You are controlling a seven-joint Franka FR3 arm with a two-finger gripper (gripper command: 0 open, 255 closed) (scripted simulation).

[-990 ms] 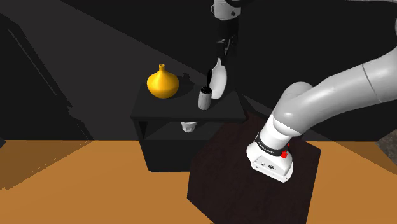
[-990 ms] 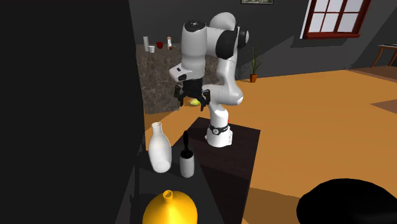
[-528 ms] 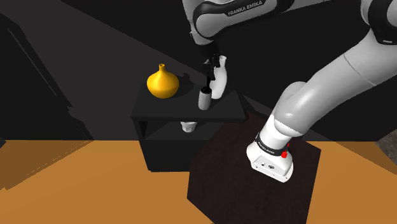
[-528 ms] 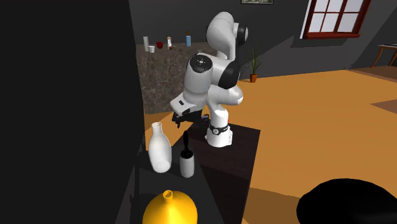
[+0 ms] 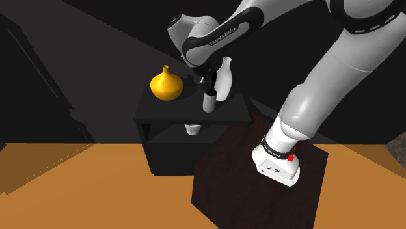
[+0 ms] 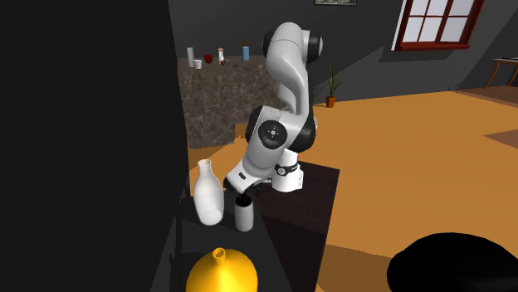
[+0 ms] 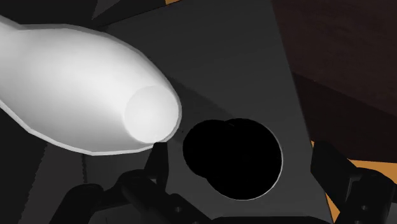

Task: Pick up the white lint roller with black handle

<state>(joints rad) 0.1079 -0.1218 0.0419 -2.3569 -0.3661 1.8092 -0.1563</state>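
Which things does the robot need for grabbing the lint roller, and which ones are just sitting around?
For the job:
- lint roller, white with a black handle
- gripper, open, straddling the handle

Just sitting around:
- white bottle
- yellow vase
- small white cup
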